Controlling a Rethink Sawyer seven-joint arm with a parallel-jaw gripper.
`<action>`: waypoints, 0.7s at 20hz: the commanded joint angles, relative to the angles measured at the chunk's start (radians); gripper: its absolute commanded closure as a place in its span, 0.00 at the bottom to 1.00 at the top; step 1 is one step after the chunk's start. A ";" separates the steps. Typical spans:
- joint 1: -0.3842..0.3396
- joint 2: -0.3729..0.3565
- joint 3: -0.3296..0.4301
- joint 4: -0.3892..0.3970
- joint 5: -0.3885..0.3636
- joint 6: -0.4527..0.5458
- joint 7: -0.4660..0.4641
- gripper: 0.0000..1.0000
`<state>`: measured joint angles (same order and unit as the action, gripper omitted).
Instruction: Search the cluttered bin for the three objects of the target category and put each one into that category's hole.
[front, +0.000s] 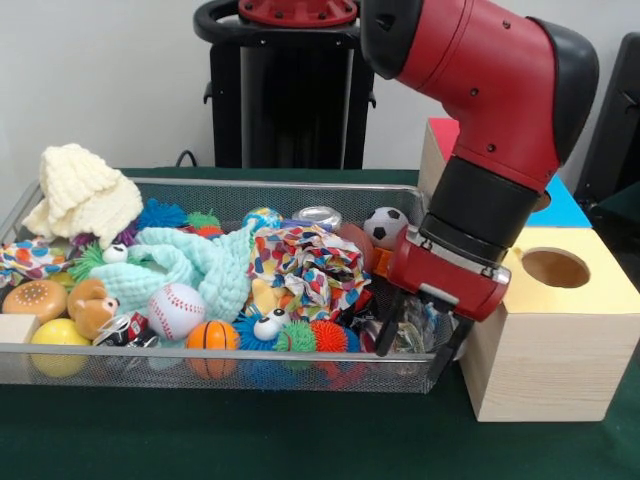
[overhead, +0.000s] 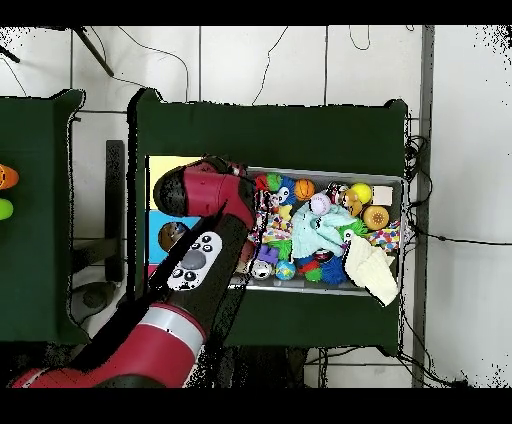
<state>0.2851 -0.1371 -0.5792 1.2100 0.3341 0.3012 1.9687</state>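
Observation:
The bin (front: 200, 352), a wide silver wire-mesh basket, is full of toys and cloths. My gripper (front: 418, 338) hangs into its right end, next to the wooden box, with its two black fingers (front: 388, 326) apart. A shiny clear thing (front: 412, 330) lies between them; I cannot tell if they touch it. The box with the yellow top has a round hole (front: 555, 268). In the overhead view my arm (overhead: 205, 250) covers the left end of the bin (overhead: 403, 200) and hides the gripper's fingers.
The bin holds a baseball (front: 176, 310), a small basketball (front: 212, 335), a soccer ball (front: 385, 225), a yellow ball (front: 58, 332), a teddy bear (front: 92, 305), a cream knitted hat (front: 85, 190), a mint cloth (front: 190, 265) and a spotted cloth (front: 310, 265). A blue-topped box (front: 562, 210) stands behind.

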 joint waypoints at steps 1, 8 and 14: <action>0.030 0.068 -0.002 0.148 0.054 -0.118 0.329 0.00; -0.077 -0.018 0.111 0.096 0.031 0.205 0.136 0.00; -0.135 -0.034 0.171 0.033 0.007 0.418 0.055 0.00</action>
<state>0.2405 -0.1575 -0.5762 1.2317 0.3467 0.3896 1.9691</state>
